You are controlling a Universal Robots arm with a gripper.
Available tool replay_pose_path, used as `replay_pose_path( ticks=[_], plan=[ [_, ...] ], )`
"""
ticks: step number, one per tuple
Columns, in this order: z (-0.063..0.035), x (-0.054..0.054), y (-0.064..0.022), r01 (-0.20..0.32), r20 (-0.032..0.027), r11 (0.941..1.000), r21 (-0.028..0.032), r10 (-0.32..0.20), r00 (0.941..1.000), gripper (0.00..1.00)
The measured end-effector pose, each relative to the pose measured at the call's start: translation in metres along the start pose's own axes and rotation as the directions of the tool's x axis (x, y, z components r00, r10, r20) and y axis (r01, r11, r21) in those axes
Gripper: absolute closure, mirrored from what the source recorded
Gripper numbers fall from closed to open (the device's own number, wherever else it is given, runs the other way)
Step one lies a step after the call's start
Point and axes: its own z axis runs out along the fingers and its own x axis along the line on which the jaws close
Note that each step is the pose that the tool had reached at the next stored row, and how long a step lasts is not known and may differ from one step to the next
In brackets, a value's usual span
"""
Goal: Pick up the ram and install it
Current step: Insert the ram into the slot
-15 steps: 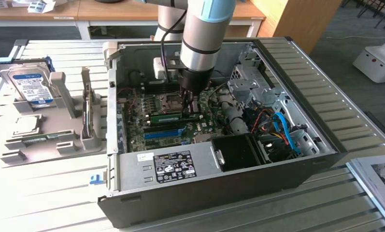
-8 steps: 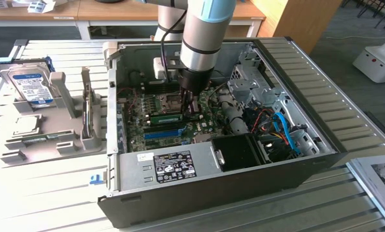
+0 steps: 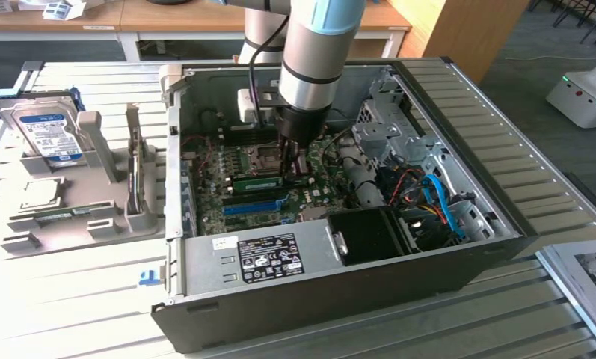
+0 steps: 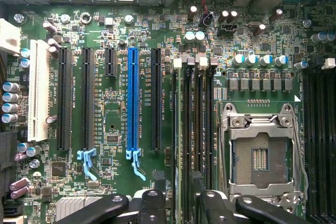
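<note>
Wooden desks behind slatted table; fingers spread inside PC case.

Worktop: pale slatted metal, unevenly lit.
Floor: grey, beyond the worktop.
Furniture: light wooden desks at the back; wooden cabinet toward the exterior view's right.

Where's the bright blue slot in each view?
Exterior view: the blue slot lies on the motherboard inside the open case, between the CPU socket and the labelled power supply.
Wrist view: the blue slot runs among black slots, with one black slot between it and the memory slots.
Shared landmark: the silver-framed CPU socket.
</note>
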Motion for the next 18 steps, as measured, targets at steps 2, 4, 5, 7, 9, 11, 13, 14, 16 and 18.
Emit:
replay_pose_path(
  ticks=[2,4,5,7,9,11,13,14,16,18],
  plan=[
    [0.0,0.0,0.0,0.0,0.0,1.0,0.0,0.0,1.0,0.69],
    [-0.0006,0.0,0.0,0.0,0.0,1.0,0.0,0.0,1.0,0.69],
    [-0.0012,0.0,0.0001,0.0,0.0,1.0,0.0,0.0,1.0,0.69],
    [-0.0026,0.0,0.0001,0.0,0.0,1.0,0.0,0.0,1.0,0.69],
    [-0.0044,0.0,0.0002,0.0,0.0,1.0,0.0,0.0,1.0,0.69],
    [-0.0069,0.0,0.0004,0.0,0.0001,1.0,0.0,0.0,1.0,0.69],
    [-0.0094,0.0,0.0005,0.0,0.0,1.0,0.0,0.0,1.0,0.69],
    [-0.0106,0.0,0.0006,0.0,0.0,1.0,0.0,0.0,1.0,0.69],
    [-0.0132,0.0,0.0007,0.0,0.0,1.0,0.0,0.0,1.0,0.69],
    [-0.0163,-0.001,0.0009,0.0,0.0001,1.0,0.0,0.0,1.0,0.69]
  ],
)
